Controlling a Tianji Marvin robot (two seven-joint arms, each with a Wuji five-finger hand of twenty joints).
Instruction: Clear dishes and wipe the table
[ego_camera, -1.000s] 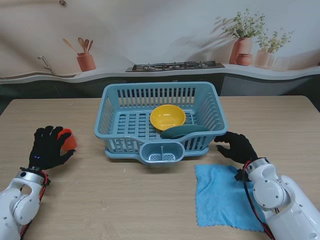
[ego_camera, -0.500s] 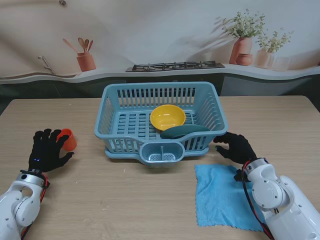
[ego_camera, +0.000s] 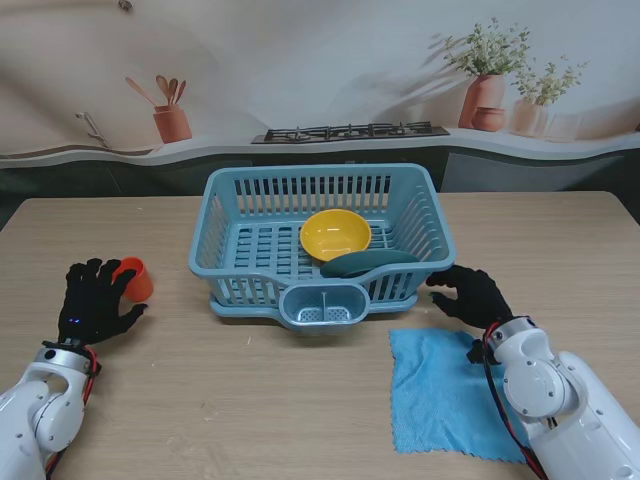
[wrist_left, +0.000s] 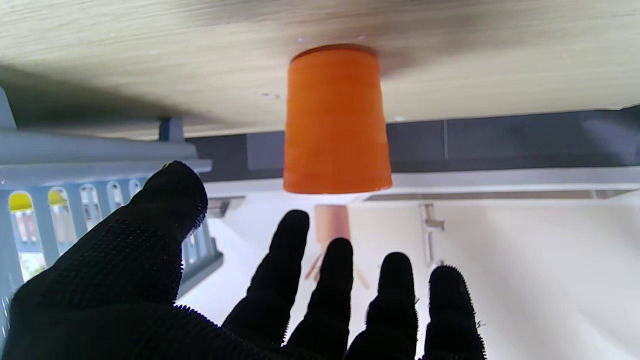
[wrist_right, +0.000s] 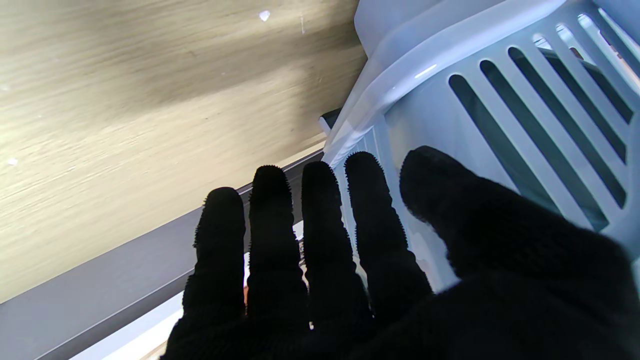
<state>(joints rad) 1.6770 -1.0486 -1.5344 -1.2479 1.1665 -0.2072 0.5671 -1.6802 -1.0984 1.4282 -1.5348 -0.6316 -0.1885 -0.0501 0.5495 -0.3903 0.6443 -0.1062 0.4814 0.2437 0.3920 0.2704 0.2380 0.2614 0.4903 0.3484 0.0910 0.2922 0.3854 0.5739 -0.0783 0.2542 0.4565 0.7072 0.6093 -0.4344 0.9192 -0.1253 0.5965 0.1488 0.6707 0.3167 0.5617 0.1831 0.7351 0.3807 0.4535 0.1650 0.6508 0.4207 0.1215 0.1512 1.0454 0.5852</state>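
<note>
**Left hand off the cup, cup still out on the table**

Nearest to me on the right lies the blue cloth (ego_camera: 447, 392), flat on the wooden table (ego_camera: 250, 390) and unused; no wiping has begun, by my reading.

Just past its far edge my right hand (ego_camera: 472, 295) rests beside the near right corner of the blue dish basket (ego_camera: 322, 240). Its fingers (wrist_right: 320, 220) lie close together and hold nothing. My wrist view shows them right by the slatted wall, but I cannot tell whether they touch it. This hand looks the same as a second ago.

On the left, my left hand (ego_camera: 95, 302) hangs with fingers spread, gripping nothing. The orange cup (ego_camera: 133, 278) stands upright on the table just beyond my fingertips (wrist_left: 295, 235), with clear space between us in the wrist view.

That is the change. A second ago this hand sat farther forward, its fingers up against the cup and partly covering it; half a second ago it had already drawn back toward me, and since then it has hardly moved. The cup sits where it was, so I judge that the grasp did not take or was let go, and the cup still needs fetching.

Farther off, inside the basket, the yellow bowl (ego_camera: 336, 233) and a dark teal dish (ego_camera: 368, 263) leaning near the front wall are already put away, unchanged.
</note>
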